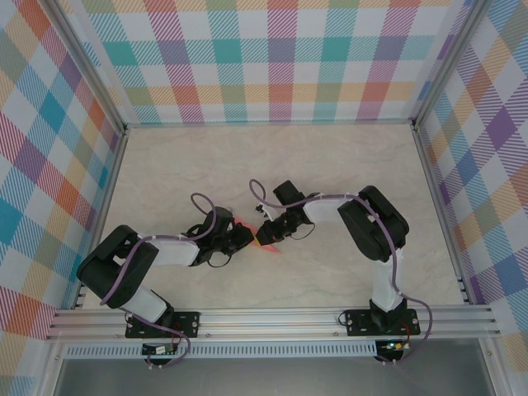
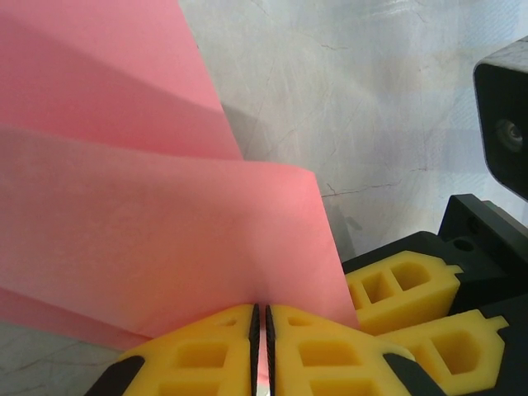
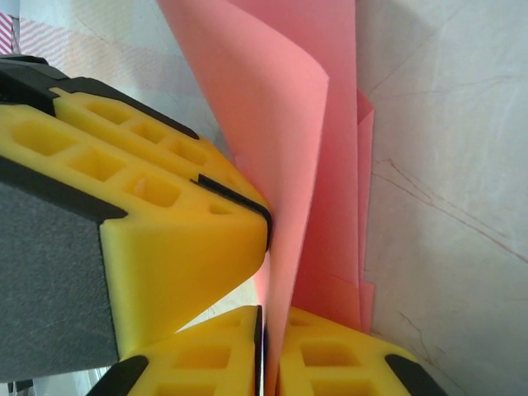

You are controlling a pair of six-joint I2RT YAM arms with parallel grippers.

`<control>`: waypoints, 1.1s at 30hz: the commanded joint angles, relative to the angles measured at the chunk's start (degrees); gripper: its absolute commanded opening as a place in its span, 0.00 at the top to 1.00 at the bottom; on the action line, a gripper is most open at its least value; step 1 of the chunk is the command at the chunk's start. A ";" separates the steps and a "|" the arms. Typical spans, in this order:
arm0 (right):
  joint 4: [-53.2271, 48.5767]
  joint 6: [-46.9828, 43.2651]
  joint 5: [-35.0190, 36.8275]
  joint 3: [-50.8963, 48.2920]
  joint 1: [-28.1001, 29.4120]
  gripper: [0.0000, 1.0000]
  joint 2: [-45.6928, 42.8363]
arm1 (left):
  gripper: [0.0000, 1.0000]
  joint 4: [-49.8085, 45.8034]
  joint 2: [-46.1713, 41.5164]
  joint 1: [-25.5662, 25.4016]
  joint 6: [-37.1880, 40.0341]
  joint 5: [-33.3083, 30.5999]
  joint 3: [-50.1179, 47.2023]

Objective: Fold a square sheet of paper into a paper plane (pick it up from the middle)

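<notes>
With the left gripper point(image 2: 261, 320) and right gripper point(image 3: 266, 330) both pinching the folded pink sheet point(image 2: 165, 223) over the desk point(image 2: 371, 99), they should keep the edges aligned so the crease runs straight.

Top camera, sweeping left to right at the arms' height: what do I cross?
In order: left plaid wall → left arm → left jaws → pink sheet, pinched by both → right jaws → right arm → right plaid wall.
</notes>
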 commanded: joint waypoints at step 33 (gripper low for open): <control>-12.70 -2.86 3.02 2.12 -0.90 0.91 0.64 | 0.89 -4.41 -0.42 -0.73 2.69 -2.13 1.44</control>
